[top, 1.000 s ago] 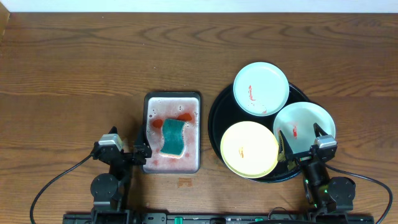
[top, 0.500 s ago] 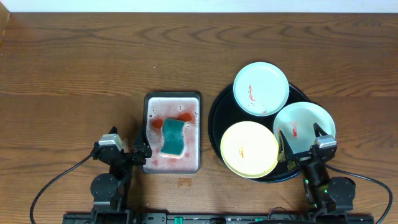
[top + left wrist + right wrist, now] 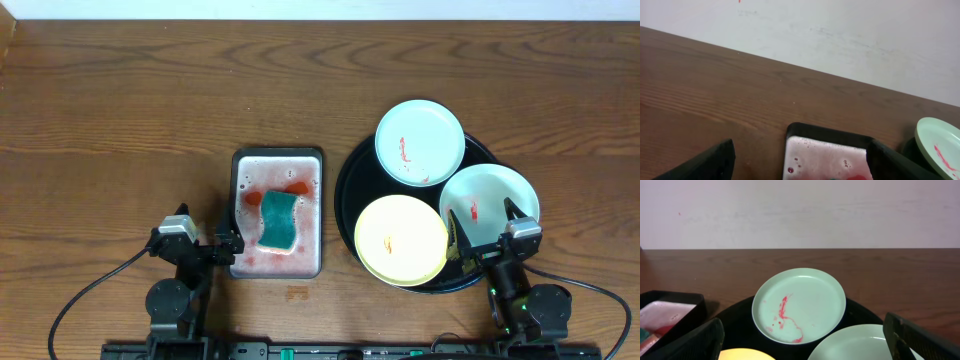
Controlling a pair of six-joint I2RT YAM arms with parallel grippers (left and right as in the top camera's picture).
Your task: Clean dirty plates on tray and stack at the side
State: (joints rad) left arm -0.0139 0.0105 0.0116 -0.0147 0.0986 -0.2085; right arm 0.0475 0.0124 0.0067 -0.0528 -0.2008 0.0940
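A round black tray holds three dirty plates: a pale green one with red smears at the back, another pale green one at the right, and a yellow one at the front. A teal sponge lies in a rectangular black tray of pinkish foamy water. My left gripper is open and empty at that tray's front left corner. My right gripper is open and empty, well above the front of the right pale green plate. The back plate shows in the right wrist view.
The soapy tray's far edge and foam show in the left wrist view, with the back plate's rim at the right. Bare wooden table spreads left of the trays. A pale wall runs along the table's back edge.
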